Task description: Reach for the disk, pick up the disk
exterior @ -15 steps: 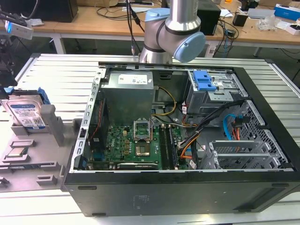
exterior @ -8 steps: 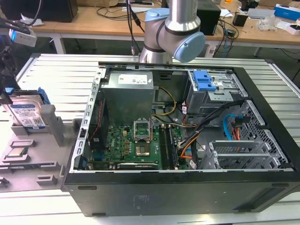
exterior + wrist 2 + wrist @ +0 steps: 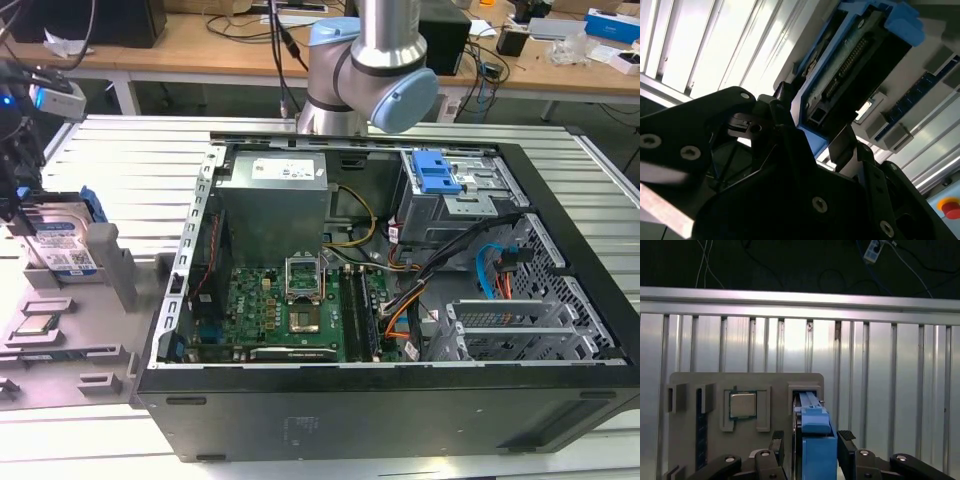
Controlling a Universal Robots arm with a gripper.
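Between the parted fingers (image 3: 846,440) — the upright disk (image 3: 815,450), one finger just beside each face.

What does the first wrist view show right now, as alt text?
The gripper straddles the blue-framed disk, which stands on edge in a slot of the grey holder. A square silver CPU chip sits in a recess of the holder beside it, all on a ribbed metal table.
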